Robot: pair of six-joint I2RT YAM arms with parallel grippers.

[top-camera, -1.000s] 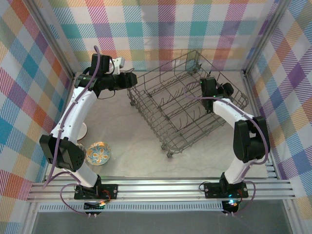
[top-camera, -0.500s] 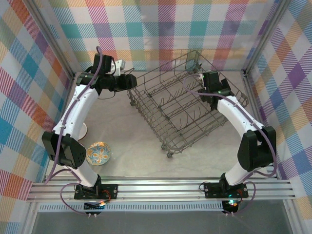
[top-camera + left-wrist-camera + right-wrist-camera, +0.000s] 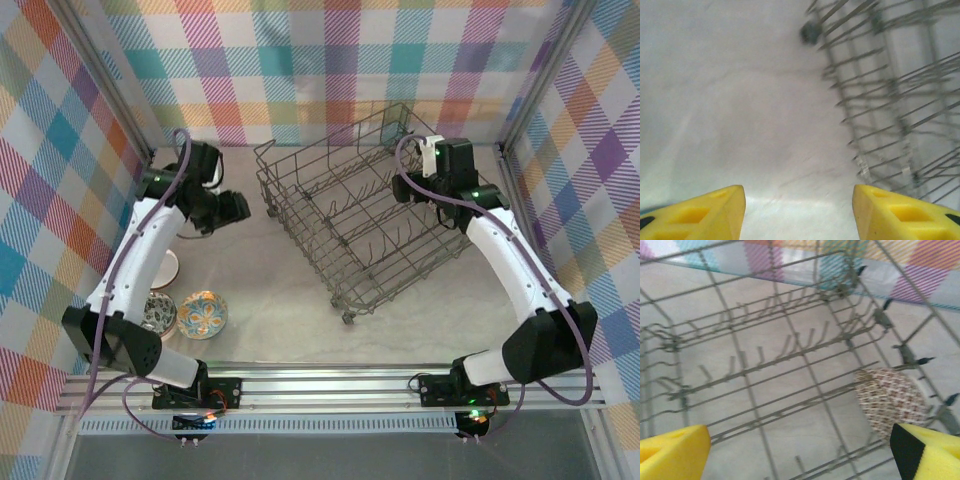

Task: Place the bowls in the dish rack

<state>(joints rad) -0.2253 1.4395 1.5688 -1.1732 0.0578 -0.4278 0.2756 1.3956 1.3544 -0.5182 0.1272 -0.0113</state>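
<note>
Your rack (image 3: 360, 220) sits on the pale counter (image 3: 280, 300), with checked walls (image 3: 300, 60) behind it. A brown bowl (image 3: 890, 400) lies in it, and a flowery bowl (image 3: 202, 314) is well left. Left pincer (image 3: 799, 210) and right pincer (image 3: 800, 450) are spread wide.

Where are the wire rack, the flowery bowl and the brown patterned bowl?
Wire rack (image 3: 305, 245), overhead view, near-left wall.
Flowery bowl (image 3: 203, 314), overhead view, its middle.
Brown patterned bowl (image 3: 888, 399), right wrist view, its outside.

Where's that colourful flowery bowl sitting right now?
In the top view, the floral bowl sits on the table at the near left, close to the left arm, with a darker patterned bowl right beside it on its left.
</note>
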